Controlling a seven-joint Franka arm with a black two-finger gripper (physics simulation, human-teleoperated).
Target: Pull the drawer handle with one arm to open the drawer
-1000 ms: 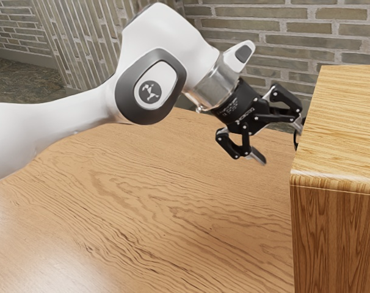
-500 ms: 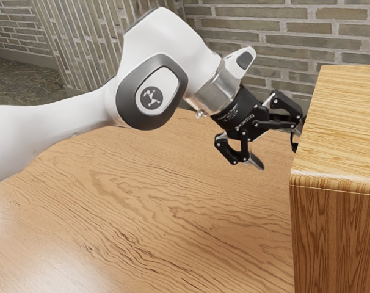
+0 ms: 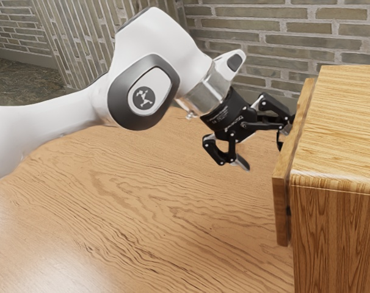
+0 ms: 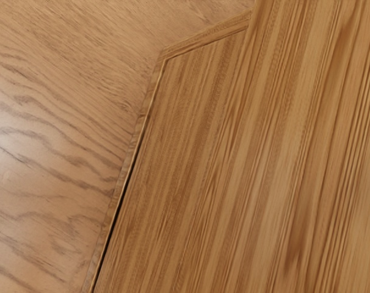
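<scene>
A wooden cabinet (image 3: pixel 337 232) stands at the exterior view's right. Its drawer front (image 3: pixel 285 183) sticks out a little from the cabinet body, with a thin gap behind it. My black gripper (image 3: pixel 263 145) is open beside the upper part of that front. The upper finger (image 3: pixel 285 124) reaches the drawer face where a dark bit of handle (image 3: pixel 280 143) shows. The lower finger (image 3: pixel 240 164) hangs free over the table. Most of the handle is hidden by the drawer's edge. The wrist view looks close onto the drawer's striped panel (image 4: pixel 258 171).
The cabinet stands on a wide wooden table (image 3: pixel 142 207), which also shows in the wrist view as table wood (image 4: pixel 50 122). A brick wall (image 3: pixel 295 30) runs behind. My white arm comes in from the exterior view's left.
My hand has moved toward the exterior view's left, and the drawer front has come out of the cabinet with it. The fingers' spread is unchanged.
</scene>
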